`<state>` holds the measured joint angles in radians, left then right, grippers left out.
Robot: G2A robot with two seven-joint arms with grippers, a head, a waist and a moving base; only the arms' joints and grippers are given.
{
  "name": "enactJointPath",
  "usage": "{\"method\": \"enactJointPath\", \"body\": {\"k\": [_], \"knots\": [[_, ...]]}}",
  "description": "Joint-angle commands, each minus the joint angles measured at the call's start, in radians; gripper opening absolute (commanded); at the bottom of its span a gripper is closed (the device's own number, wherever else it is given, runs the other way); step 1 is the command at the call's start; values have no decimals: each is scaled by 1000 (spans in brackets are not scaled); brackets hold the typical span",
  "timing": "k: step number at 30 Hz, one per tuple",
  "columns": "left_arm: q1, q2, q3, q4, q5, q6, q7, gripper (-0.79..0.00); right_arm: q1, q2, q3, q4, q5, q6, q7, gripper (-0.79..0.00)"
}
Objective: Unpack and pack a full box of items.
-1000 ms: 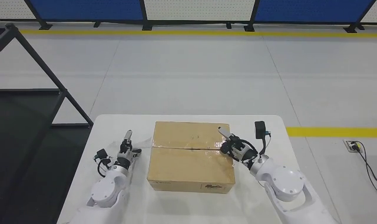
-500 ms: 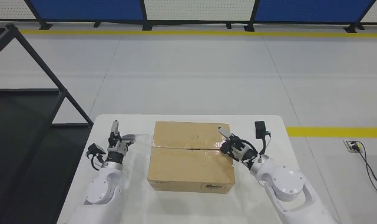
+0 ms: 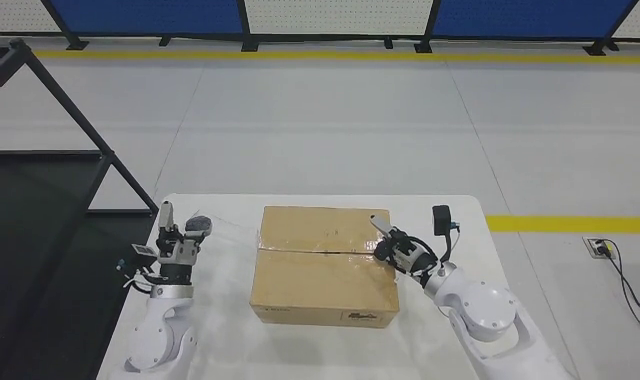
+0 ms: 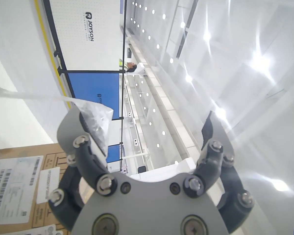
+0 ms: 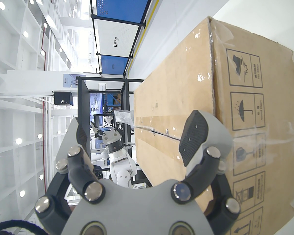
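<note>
A closed brown cardboard box [image 3: 322, 265] sits mid-table, its top seam taped. My left gripper [image 3: 180, 223] is off the box's left side, open, fingers spread wide. A strip of clear tape [image 3: 230, 232] runs from one finger toward the box seam. In the left wrist view the crumpled tape [image 4: 95, 119] clings to one finger pad of the left gripper [image 4: 149, 121], with the box [image 4: 17, 174] beside it. My right gripper [image 3: 385, 240] is at the box's right end, open. Its wrist view has the right gripper [image 5: 134, 133] with one finger over the box [image 5: 176, 91].
The white table [image 3: 430, 208] has bare room behind and to both sides of the box. A black metal rack [image 3: 60, 120] stands off the table's left side. Beyond the table is open floor with a yellow line [image 3: 330, 53].
My left gripper has moved left, away from the box, its fingers still spread, and the tape strip stretches out after it. The right arm and the box have kept still.
</note>
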<state>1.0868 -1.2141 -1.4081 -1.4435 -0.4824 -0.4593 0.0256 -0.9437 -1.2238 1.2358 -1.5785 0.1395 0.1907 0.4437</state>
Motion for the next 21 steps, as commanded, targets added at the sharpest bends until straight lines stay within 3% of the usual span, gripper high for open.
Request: {"method": "enactJointPath", "body": {"k": [1, 21], "knots": [[8, -1, -5, -27, 14, 8, 3, 0, 0, 0, 0, 0, 0, 0, 0, 0], [45, -18, -10, -167, 148, 42, 28, 0, -11, -20, -26, 2, 39, -6, -116, 0]]}}
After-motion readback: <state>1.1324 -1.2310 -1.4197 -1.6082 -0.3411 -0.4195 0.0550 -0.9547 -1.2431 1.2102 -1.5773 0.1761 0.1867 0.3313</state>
